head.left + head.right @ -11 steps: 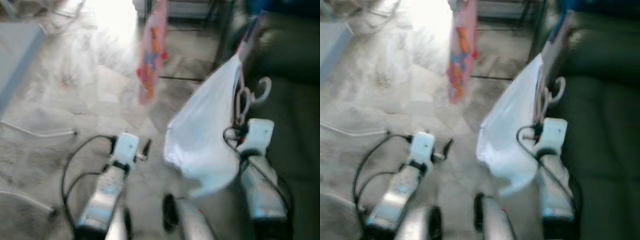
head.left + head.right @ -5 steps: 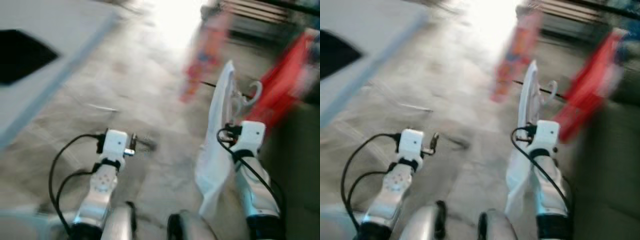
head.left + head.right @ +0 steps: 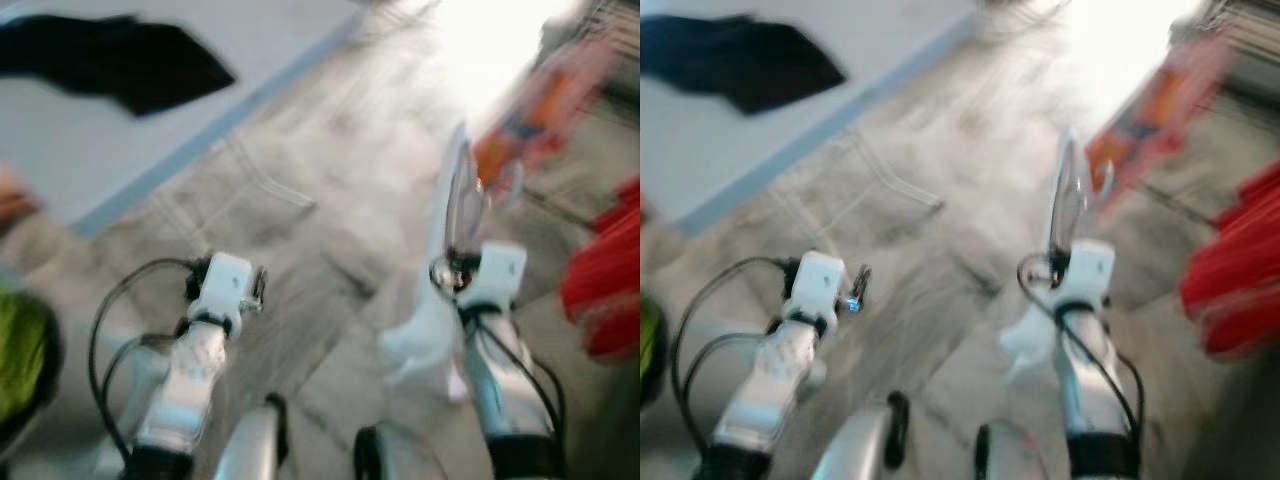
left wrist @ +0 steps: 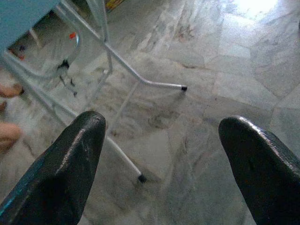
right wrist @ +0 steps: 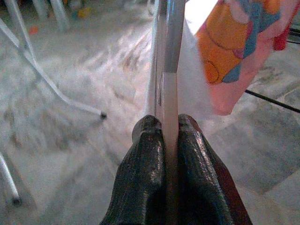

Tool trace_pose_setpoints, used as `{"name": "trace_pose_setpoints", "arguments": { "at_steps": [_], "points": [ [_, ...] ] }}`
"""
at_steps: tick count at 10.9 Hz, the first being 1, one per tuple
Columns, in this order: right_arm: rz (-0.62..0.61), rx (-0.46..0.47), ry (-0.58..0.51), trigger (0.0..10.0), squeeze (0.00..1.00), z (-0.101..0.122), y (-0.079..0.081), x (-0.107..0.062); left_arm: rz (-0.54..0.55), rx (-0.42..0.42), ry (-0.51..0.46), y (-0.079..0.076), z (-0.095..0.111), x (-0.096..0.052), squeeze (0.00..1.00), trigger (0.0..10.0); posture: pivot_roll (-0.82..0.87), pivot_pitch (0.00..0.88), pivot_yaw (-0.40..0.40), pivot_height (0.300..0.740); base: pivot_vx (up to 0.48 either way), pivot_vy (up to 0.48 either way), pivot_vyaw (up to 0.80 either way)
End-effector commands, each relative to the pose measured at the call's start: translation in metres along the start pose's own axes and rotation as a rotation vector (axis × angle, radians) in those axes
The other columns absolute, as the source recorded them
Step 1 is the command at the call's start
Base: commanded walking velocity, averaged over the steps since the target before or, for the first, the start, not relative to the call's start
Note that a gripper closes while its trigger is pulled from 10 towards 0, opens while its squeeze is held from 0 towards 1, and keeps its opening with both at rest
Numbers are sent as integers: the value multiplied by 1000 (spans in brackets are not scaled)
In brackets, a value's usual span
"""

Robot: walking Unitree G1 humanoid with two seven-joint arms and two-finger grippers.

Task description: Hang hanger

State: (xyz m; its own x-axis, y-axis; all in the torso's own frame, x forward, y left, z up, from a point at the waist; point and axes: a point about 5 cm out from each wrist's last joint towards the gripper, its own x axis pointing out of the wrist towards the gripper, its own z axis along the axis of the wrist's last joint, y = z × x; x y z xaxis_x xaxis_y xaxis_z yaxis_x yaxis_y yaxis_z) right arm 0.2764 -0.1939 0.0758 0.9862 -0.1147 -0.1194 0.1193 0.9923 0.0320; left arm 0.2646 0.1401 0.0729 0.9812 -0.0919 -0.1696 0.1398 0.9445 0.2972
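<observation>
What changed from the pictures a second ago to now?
Mostly the camera swung round as the robot turned: the dark sofa left the picture and a grey table with a black cloth came in. Unchanged: the right end effector still pinches the hanger with its white garment; the left end effector stays open.

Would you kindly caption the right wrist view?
Right gripper shut on a white hanger above marble floor.

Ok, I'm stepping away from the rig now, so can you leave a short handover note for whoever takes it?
Right gripper: shut on the white hanger, white garment draped from it, held above the stone floor.
Left gripper: open, holding nothing, near white table legs.
Head views are blurred.
Done: hanger picked up.
Left: hang it; no rail can be made out.
</observation>
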Motion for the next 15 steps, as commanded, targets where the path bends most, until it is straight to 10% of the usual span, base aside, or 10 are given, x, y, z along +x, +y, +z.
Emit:
{"name": "trace_pose_setpoints", "arguments": {
  "at_steps": [1, 7, 9, 11, 15],
  "points": [
    [11, -11, -58, 10000, 0, 11, -2, 0, 82, 10, 9, 17, -3, -9, 0, 10000, -15, 209, 5, 740, 0, 0, 800],
    [317, -227, -21, 10000, 0, 7, -1, -30, 140, 82, -91, 50, -2, -55, 0, 10000, -2, 243, -17, 740, 0, 0, 777],
    [306, -196, -37, 10000, 0, 12, 4, -20, 112, 56, -103, 33, 2, -38, 0, 10000, -1, 237, -30, 740, 0, 0, 800],
    [612, -225, -49, 10000, 0, 21, 36, -22, -13, 52, -48, 16, -4, -13, 0, 10000, -6, 230, -38, 740, 0, 0, 400],
    [1012, -168, 41, 10000, 0, 45, 34, -54, -45, -15, -99, -1, 20, 26, 0, 10000, -45, 220, -32, 740, 0, 0, 0]
  ]
}}
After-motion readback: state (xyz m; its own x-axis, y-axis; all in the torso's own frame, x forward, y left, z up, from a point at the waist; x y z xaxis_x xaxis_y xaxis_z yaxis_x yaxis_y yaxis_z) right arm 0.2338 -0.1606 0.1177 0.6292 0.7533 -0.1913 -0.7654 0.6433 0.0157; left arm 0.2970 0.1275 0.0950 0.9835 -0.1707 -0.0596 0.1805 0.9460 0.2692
